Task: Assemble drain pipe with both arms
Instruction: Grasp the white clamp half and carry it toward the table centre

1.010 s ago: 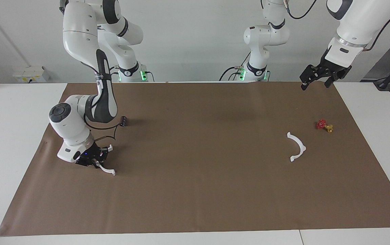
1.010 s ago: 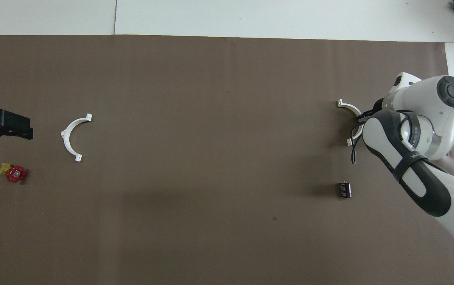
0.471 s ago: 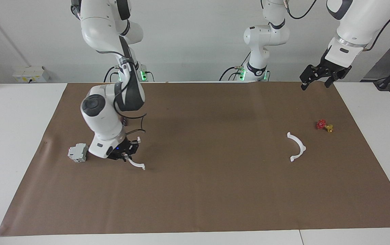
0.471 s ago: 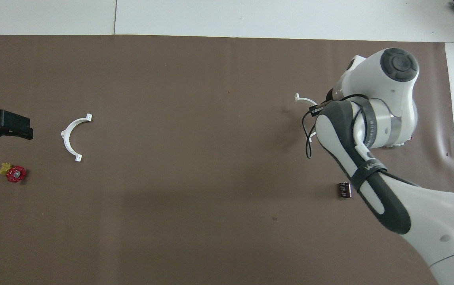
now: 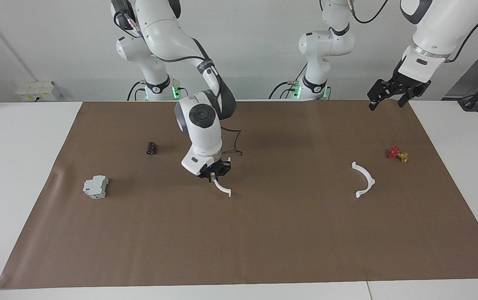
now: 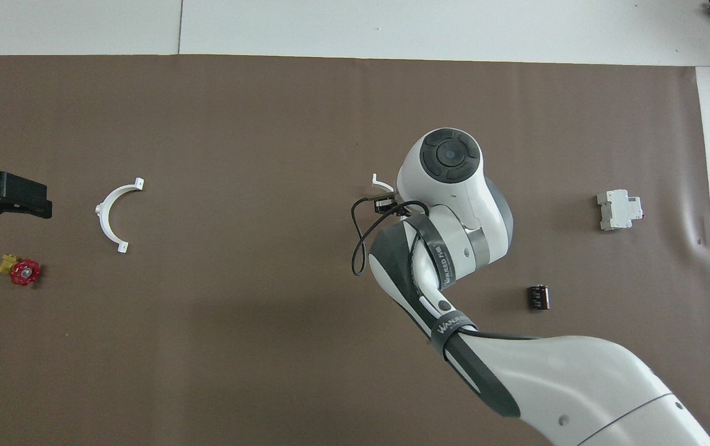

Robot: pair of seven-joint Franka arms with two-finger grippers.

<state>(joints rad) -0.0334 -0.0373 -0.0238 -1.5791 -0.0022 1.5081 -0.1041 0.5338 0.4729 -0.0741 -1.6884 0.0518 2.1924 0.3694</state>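
Observation:
My right gripper [image 5: 214, 174] is shut on one white half-ring [image 5: 223, 188] and holds it low over the middle of the brown mat. In the overhead view the arm hides most of that half-ring; only one end tab [image 6: 381, 181] shows. The other white half-ring [image 5: 364, 180] lies flat on the mat toward the left arm's end and also shows in the overhead view [image 6: 112, 214]. My left gripper [image 5: 386, 95] hangs open and empty in the air over the mat's edge at that end, apart from the lying half-ring; it also shows in the overhead view [image 6: 3, 197].
A small red-and-yellow valve [image 5: 397, 154] lies beside the lying half-ring, toward the mat's end [image 6: 19, 271]. A grey-white boxy block [image 5: 96, 187] and a small black cylinder [image 5: 151, 148] lie toward the right arm's end [image 6: 620, 209] [image 6: 538, 297].
My right arm has carried its half-ring from the right arm's end of the mat to the middle, uncovering the grey-white block. The left arm has not moved.

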